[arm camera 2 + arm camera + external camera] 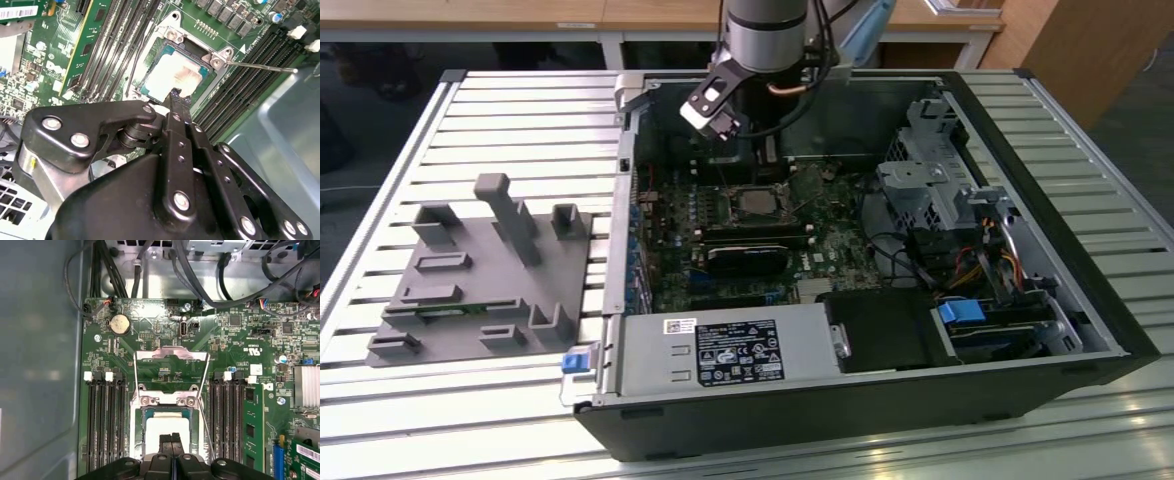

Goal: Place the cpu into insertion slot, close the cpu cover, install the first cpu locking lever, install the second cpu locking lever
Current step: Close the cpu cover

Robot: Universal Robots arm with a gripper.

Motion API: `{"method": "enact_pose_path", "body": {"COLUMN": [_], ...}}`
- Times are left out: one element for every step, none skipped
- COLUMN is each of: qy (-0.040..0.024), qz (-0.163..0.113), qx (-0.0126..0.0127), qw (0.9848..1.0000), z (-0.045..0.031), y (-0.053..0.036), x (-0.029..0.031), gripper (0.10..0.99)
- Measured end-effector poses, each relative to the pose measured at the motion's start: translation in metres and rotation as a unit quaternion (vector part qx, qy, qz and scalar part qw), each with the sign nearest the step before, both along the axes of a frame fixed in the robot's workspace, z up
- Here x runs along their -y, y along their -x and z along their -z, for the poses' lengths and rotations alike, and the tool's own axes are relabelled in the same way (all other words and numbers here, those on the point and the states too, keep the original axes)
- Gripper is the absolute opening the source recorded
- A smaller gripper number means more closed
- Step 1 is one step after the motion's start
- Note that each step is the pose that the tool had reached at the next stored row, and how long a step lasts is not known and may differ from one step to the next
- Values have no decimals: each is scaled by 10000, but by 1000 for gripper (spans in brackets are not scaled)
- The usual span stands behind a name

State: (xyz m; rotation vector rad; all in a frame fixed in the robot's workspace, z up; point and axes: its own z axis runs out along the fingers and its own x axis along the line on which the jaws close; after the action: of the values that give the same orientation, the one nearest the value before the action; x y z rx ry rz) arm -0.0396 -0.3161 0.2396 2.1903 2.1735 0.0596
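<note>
The jaws are closed together, gripping nothing, with their tips right at the pale face of the cpu (pixel 167 427); whether they touch it cannot be told. The cpu lies seated in the insertion slot (pixel 167 411). Just beyond it, the cpu cover (pixel 172 354) is swung open, and a thin locking lever (pixel 260 65) juts out unlatched beside the slot.

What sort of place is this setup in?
Probably a robotics lab or test bench: an open black metal desktop computer case lies on a slatted silver metal table, a grey fixture block with upright posts sits beside it, and pale wooden desks stand behind.
</note>
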Motion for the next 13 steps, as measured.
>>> {"method": "enact_pose_path", "body": {"qy": [0,0,0,0,0,0,1,0,0,0,0,0,-1], "qz": [0,0,0,0,0,0,0,0,0,0,0,-1,-1], "qx": [0,0,0,0,0,0,0,0,0,0,0,0,0], "qw": [10000,10000,10000,10000,10000,10000,10000,10000,10000,10000,10000,10000,10000], "z": [-15,-31,-49,-68,-84,-102,-121,-139,-156,-173,-187,-195,-196], "y": [0,0,0,0,0,0,0,0,0,0,0,0,-1], "x": [0,0,0,0,0,0,0,0,0,0,0,2,6], "gripper": [110,110,110,110,110,110,110,110,110,110,110,110,110]}}
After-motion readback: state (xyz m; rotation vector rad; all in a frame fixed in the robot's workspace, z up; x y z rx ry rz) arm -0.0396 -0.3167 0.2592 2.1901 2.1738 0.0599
